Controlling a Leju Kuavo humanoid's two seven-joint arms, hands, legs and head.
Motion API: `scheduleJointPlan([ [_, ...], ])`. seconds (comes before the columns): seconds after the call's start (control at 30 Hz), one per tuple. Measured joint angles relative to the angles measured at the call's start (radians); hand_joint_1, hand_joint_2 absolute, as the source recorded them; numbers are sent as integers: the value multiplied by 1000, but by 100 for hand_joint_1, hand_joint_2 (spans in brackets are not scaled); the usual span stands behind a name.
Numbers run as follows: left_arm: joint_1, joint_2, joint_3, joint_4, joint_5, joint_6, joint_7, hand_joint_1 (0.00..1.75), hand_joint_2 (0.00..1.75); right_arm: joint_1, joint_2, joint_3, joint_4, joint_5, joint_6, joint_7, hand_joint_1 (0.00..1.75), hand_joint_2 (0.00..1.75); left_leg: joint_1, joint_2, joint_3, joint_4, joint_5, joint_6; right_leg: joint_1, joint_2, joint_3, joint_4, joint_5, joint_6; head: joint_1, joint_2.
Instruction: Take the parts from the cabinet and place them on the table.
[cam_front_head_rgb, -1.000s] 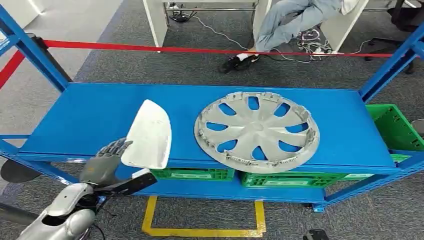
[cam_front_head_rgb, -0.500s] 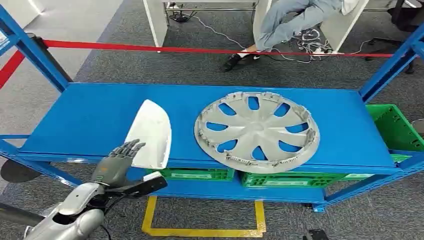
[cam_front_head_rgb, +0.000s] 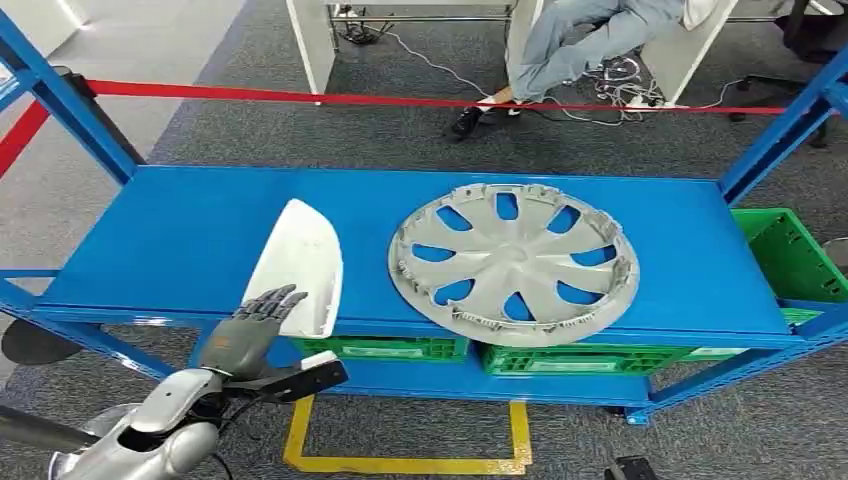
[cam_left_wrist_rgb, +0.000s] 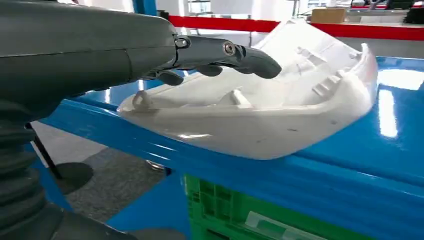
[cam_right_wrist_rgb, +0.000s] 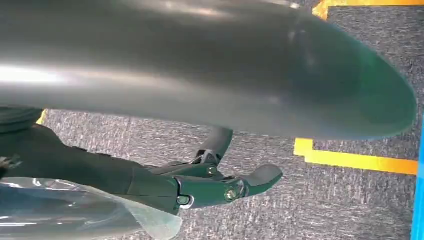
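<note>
A white curved shell part (cam_front_head_rgb: 300, 258) lies on the blue cabinet shelf (cam_front_head_rgb: 170, 230), its near end jutting over the front edge. My left hand (cam_front_head_rgb: 250, 328) reaches up from below that edge. Its fingers are stretched out over the part's near corner and grip nothing. In the left wrist view the dark fingers (cam_left_wrist_rgb: 225, 52) hover just above the hollow inside of the white part (cam_left_wrist_rgb: 280, 115). A silver wheel cover (cam_front_head_rgb: 513, 262) lies flat to the right of the white part. My right hand (cam_right_wrist_rgb: 210, 185) hangs over the carpet with its fingers loosely extended, holding nothing.
Green crates (cam_front_head_rgb: 385, 348) sit on the shelf below, and another green crate (cam_front_head_rgb: 790, 255) stands at the right. Blue uprights frame both ends of the cabinet. Behind the cabinet runs a red tape (cam_front_head_rgb: 400, 100), with a seated person's legs (cam_front_head_rgb: 580, 40) beyond it. Yellow floor marking (cam_front_head_rgb: 400, 462) lies in front.
My left hand has slid to the right along the shelf's front edge, from the white part's left side to its near corner. The parts have not moved.
</note>
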Motion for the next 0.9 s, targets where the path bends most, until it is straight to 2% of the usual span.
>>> scheduleJointPlan([
  [0.17,0,1,-7,7,2,3,0,3,175,0,2,0,5,0,3,1,0,0,0,0,0,0,0,0,0,0,0,0,0,0,0,0],
  [0.2,0,1,-8,8,5,1,0,26,175,0,2,0,5,1,1,2,0,0,0,0,0,0,0,0,0,0,0,0,0,0,0,0],
  [0.23,1,1,-10,8,6,0,1,157,175,-1,2,0,5,2,-2,5,0,0,0,0,0,0,0,0,0,0,0,0,0,0,0,0],
  [0.27,1,2,-10,9,6,-2,1,175,175,-1,2,0,5,3,-3,6,0,0,0,0,0,0,0,0,0,0,0,0,0,0,0,0],
  [0.9,-10,11,1,23,-4,21,6,175,175,3,3,-20,8,32,-4,15,0,0,0,0,1,0,0,0,0,-1,2,0,0,0,0,0],
])
